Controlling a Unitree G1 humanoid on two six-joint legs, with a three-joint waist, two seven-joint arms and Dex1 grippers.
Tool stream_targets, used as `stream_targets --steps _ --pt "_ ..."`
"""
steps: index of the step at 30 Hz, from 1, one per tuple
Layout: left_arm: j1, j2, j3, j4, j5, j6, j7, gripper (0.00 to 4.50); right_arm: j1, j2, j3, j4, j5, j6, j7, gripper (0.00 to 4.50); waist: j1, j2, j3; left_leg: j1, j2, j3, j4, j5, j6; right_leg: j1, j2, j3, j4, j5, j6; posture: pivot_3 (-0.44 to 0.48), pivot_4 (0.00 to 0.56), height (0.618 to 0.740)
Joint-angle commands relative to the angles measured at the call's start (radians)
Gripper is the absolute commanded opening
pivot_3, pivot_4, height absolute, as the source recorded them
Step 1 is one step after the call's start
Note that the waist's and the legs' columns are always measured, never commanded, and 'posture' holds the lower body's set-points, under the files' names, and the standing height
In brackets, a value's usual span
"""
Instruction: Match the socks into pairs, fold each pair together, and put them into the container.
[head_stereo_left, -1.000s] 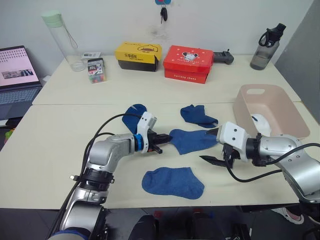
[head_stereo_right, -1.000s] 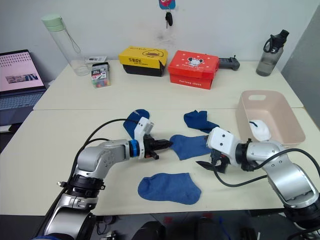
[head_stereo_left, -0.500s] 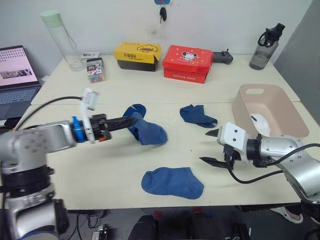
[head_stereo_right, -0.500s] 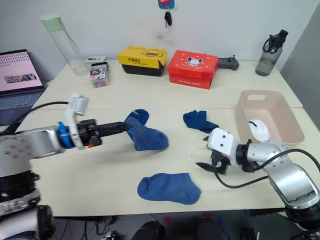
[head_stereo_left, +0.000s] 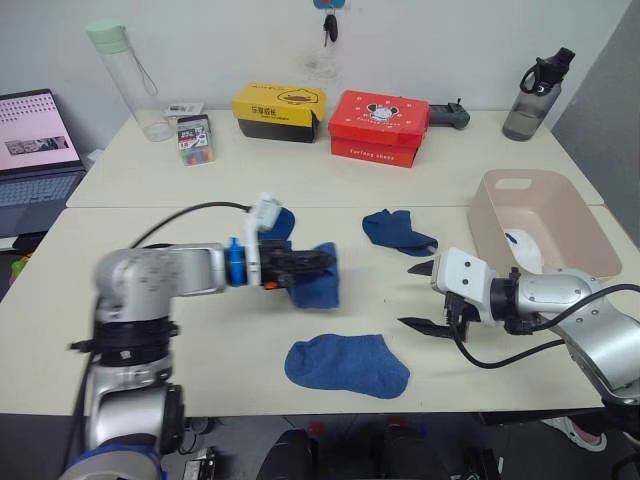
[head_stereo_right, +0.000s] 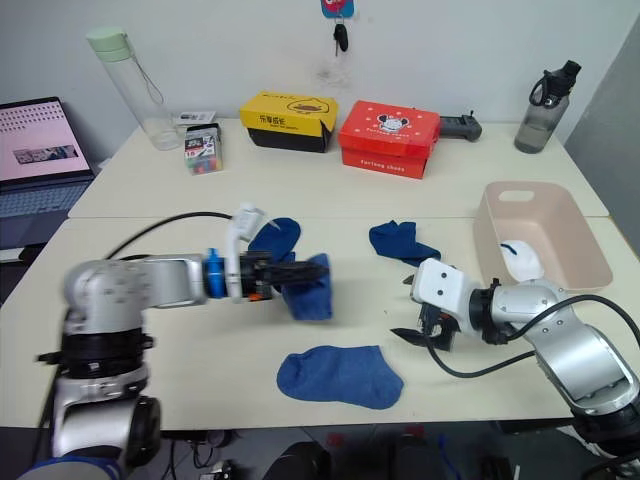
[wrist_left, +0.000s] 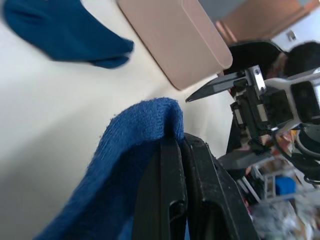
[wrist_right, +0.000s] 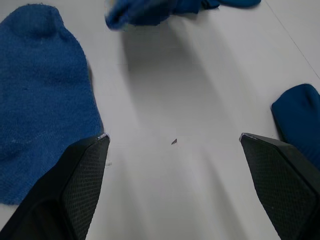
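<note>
My left gripper (head_stereo_left: 320, 263) is shut on a blue sock (head_stereo_left: 318, 283), which hangs from its fingers (wrist_left: 172, 165) just above the table's middle. Behind it, a second blue sock (head_stereo_left: 281, 221) lies partly hidden by the arm. A third, crumpled blue sock (head_stereo_left: 398, 230) lies toward the container (head_stereo_left: 575, 215), a pale pinkish tub at the right holding a white sock (head_stereo_left: 522, 246). A fourth blue sock (head_stereo_left: 347, 363) lies flat near the front edge. My right gripper (head_stereo_left: 424, 296) hovers open over bare table between the flat sock (wrist_right: 42, 95) and the tub.
At the back stand a yellow box (head_stereo_left: 278, 111), a red box (head_stereo_left: 378, 126), a black controller (head_stereo_left: 447, 116), a dark bottle (head_stereo_left: 526, 97), a tall clear bottle (head_stereo_left: 127, 82) and a small card pack (head_stereo_left: 193, 138). A laptop (head_stereo_left: 38, 150) sits at the far left.
My left gripper pulled the blue sock away to the left, then swung back right toward the table's middle with the sock hanging from it. The right gripper has stayed put, open.
</note>
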Motion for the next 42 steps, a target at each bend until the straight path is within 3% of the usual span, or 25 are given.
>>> stream_targets --steps 1,8,11,15,18,23,28,31,34,42 --pt "-0.059 -0.059 -0.109 0.071 0.079 -0.122 -0.048 0.02 0.032 -0.045 -0.049 -0.052 -0.01 0.015 -0.016 4.5 0.0 0.0 0.0 0.0 0.0 0.0 0.0 0.0 0.0 0.0 0.0 0.0 0.0 0.0 0.0 0.0 0.15 0.74" --pt "-0.101 -0.155 -0.245 0.213 0.209 -0.265 -0.102 0.02 0.073 -0.078 -0.083 -0.069 -0.006 0.038 -0.047 4.5 -0.002 0.0 0.0 0.001 0.0 0.001 0.0 0.0 0.0 0.0 0.0 0.001 0.001 0.0 0.0 0.0 0.15 0.74" --pt "-0.116 -0.188 -0.232 0.259 0.249 -0.317 -0.089 0.62 0.08 -0.076 -0.084 -0.075 -0.004 0.043 -0.056 4.5 -0.001 0.0 0.0 0.0 0.0 0.001 0.0 0.0 0.0 0.0 0.0 0.001 0.0 0.0 0.0 0.0 0.15 0.74" --pt "-0.125 -0.174 -0.214 0.206 0.227 -0.298 -0.132 1.88 0.082 -0.075 -0.074 -0.076 -0.01 0.036 -0.066 4.5 -0.001 0.0 0.0 0.0 0.0 0.001 0.0 0.0 0.0 0.0 0.0 0.001 0.0 0.0 0.0 0.0 0.15 0.74" --pt "-0.111 -0.06 -0.246 0.106 0.242 -0.345 -0.257 2.82 0.076 -0.07 -0.069 -0.07 -0.015 0.023 -0.071 4.5 -0.005 0.0 0.0 0.0 0.0 0.001 0.0 0.0 0.0 0.0 0.0 0.001 0.0 0.0 0.0 0.0 0.15 0.74" --pt "-0.058 0.138 -0.295 0.077 0.409 -0.722 -0.475 4.36 0.068 -0.044 -0.051 -0.068 -0.016 -0.005 -0.073 4.5 -0.007 0.0 0.0 0.001 0.001 0.001 -0.001 0.0 0.0 0.0 0.0 0.001 0.0 0.0 0.0 0.0 0.15 0.74" --pt "-0.009 0.301 -0.4 0.165 0.636 -1.12 -0.666 4.36 0.062 -0.006 0.02 -0.03 -0.066 -0.076 -0.08 4.5 -0.002 0.0 0.0 0.001 0.0 0.0 -0.001 0.0 0.0 0.0 0.0 0.0 -0.001 0.0 0.0 0.0 0.15 0.74" --pt "0.025 0.33 -0.431 0.223 0.745 -1.329 -0.677 4.36 0.053 0.017 0.048 0.001 -0.084 -0.102 -0.081 4.5 0.0 0.0 0.0 0.0 0.0 0.0 -0.001 0.0 0.0 0.0 0.0 0.0 -0.002 0.0 0.0 0.0 0.15 0.74" --pt "0.033 0.316 -0.451 0.333 0.838 -1.526 -0.651 4.36 0.03 0.047 0.094 0.067 -0.118 -0.145 -0.073 4.5 0.0 0.0 0.0 0.0 0.0 0.0 -0.001 0.0 0.0 0.0 0.0 0.0 -0.002 0.0 0.0 0.0 0.15 0.74" --pt "-0.04 0.205 -0.469 0.555 0.963 -1.715 -0.556 4.36 -0.026 0.1 0.197 0.265 -0.215 -0.274 -0.03 4.5 0.002 0.0 0.0 0.0 -0.001 0.0 0.0 0.0 0.001 0.0 0.0 -0.001 0.0 0.0 0.0 0.0 0.15 0.74"
